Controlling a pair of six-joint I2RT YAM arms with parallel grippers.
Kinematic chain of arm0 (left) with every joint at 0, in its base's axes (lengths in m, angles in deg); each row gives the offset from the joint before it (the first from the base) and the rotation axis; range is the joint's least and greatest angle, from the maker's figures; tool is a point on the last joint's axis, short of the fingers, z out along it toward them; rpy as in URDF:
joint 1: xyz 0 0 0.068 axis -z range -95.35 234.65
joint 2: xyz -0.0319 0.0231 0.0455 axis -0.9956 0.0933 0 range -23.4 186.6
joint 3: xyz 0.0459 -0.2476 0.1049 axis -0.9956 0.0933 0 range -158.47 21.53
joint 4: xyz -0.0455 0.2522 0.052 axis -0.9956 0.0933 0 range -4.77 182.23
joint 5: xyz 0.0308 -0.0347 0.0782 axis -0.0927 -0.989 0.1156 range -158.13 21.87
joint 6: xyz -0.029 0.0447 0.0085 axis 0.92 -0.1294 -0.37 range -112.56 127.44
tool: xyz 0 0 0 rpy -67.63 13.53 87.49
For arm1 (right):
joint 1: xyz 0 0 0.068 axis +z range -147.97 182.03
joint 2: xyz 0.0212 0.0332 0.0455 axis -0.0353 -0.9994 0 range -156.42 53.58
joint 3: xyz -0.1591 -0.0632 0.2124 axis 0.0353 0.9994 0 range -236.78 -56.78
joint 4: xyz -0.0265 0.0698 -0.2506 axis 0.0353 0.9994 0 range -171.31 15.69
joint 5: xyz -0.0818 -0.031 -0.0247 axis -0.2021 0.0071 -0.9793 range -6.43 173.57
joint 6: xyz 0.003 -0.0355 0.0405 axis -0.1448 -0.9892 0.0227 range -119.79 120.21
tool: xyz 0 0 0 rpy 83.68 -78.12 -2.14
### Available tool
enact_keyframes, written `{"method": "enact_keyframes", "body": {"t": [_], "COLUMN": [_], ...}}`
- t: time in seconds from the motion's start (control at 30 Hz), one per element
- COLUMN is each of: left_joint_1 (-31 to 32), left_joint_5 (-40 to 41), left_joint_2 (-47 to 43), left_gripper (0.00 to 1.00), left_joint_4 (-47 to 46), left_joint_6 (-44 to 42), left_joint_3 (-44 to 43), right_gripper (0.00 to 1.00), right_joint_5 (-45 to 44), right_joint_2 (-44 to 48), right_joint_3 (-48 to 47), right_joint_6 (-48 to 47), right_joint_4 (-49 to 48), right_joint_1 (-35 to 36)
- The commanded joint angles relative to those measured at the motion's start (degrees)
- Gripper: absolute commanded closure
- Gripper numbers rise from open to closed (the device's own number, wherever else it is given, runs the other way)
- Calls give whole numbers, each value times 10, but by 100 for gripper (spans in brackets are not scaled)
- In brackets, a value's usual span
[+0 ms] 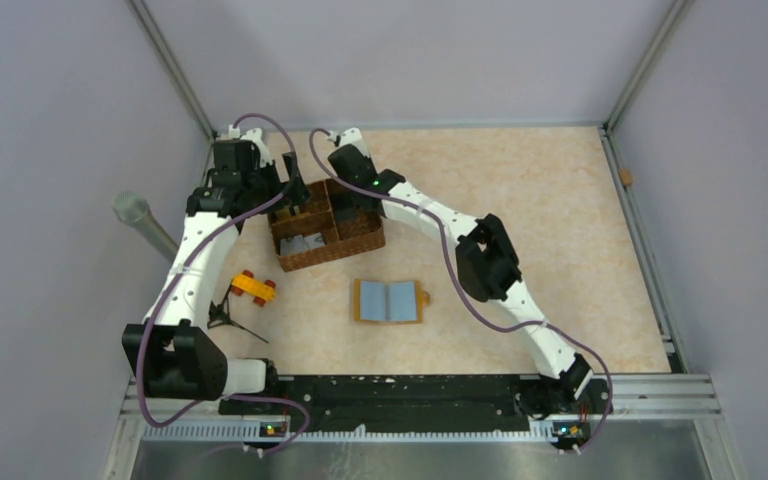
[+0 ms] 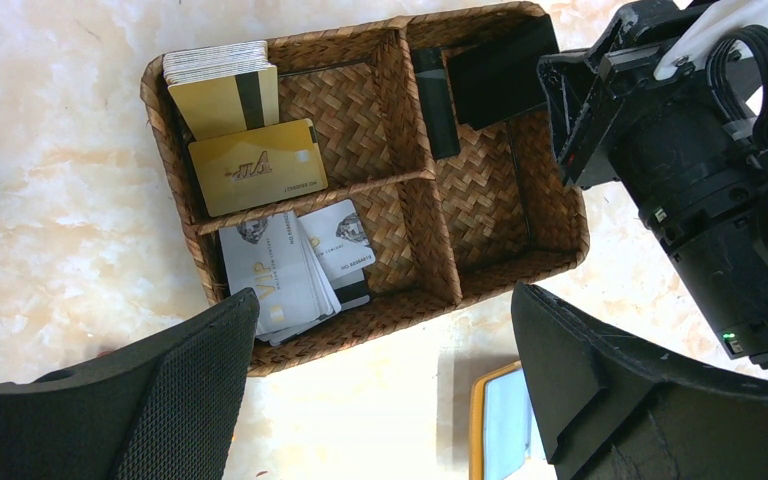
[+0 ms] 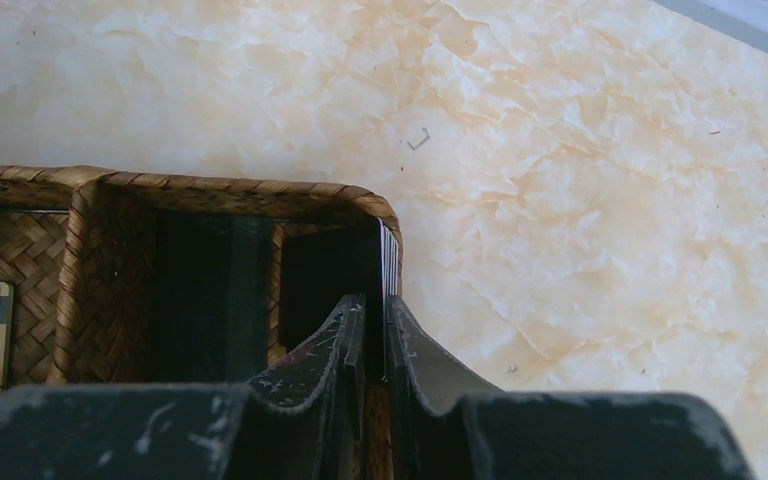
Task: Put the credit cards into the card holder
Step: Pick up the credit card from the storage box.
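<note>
The card holder (image 1: 388,300) lies open on the table, orange-rimmed with a light blue inside; a corner also shows in the left wrist view (image 2: 505,420). The credit cards sit in the woven basket (image 1: 330,258): gold ones (image 2: 255,175), silver ones (image 2: 275,270) and black ones (image 2: 495,70). My right gripper (image 3: 372,300) reaches into the basket's back right compartment, its fingers closed on the thin edge of a black card (image 3: 390,255) standing against the wall. My left gripper (image 2: 385,300) hangs open and empty above the basket's left side.
An orange-and-red toy block (image 1: 253,288) and a small black object (image 1: 230,318) lie left of the card holder. The basket's dividers (image 2: 415,170) split it into several compartments. Metal frame posts and grey walls bound the table.
</note>
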Motion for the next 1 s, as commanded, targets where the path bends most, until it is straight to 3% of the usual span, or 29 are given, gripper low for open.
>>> {"method": "enact_keyframes", "body": {"t": [0.0, 0.47, 0.7, 0.97], "left_joint_1": [-4, -4, -4, -4], "left_joint_5": [-4, -1, 5, -9], "left_joint_2": [1, 1, 3, 12], "left_gripper": [1, 1, 1, 1], "left_joint_4": [-22, -22, -22, -22], "left_joint_6": [1, 1, -1, -4], "left_joint_3": [1, 1, 2, 2], "right_gripper": [87, 99, 100, 100], "right_joint_5": [-5, 34, 125, 155], "right_joint_2": [59, 95, 152, 210], "right_joint_3": [-2, 41, 131, 207], "right_joint_6": [3, 29, 69, 87], "right_joint_4": [-10, -31, -89, -145], "right_joint_1": [2, 1, -10, -16]}}
